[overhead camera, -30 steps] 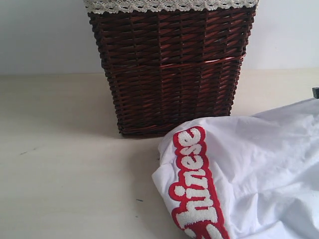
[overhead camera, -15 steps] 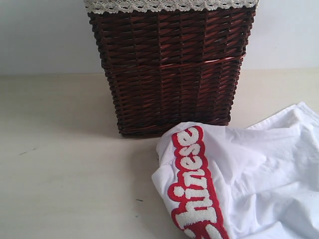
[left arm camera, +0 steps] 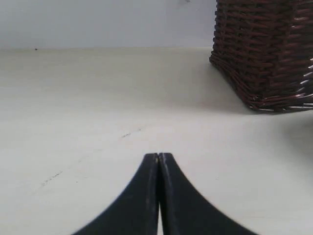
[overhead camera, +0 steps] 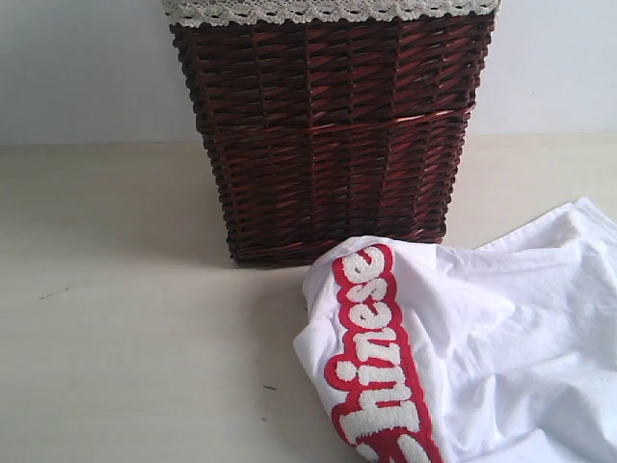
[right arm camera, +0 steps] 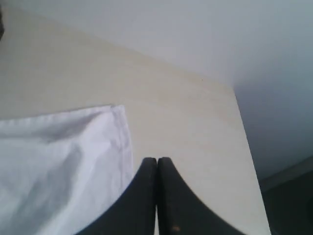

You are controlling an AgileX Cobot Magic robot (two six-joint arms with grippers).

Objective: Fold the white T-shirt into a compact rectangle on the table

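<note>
Well, your white T-shirt (overhead camera: 501, 338) lies rumpled and unfolded on the table (overhead camera: 125, 338), red-edged lettering (overhead camera: 376, 357) uppermost, just in front of the dark wicker basket (overhead camera: 337, 135); one hemmed corner reaches toward the table's side edge; your right gripper (right arm camera: 157, 160) is moving well above the shirt, jaws pressed together on nothing; your left gripper (left arm camera: 158, 156), likewise closed and empty, sits over bare table.

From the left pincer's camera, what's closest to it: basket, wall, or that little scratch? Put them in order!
1. Scratch: on the table, just ahead of the left pincer.
2. Basket: standing farther along the table.
3. Wall: beyond the table.
</note>
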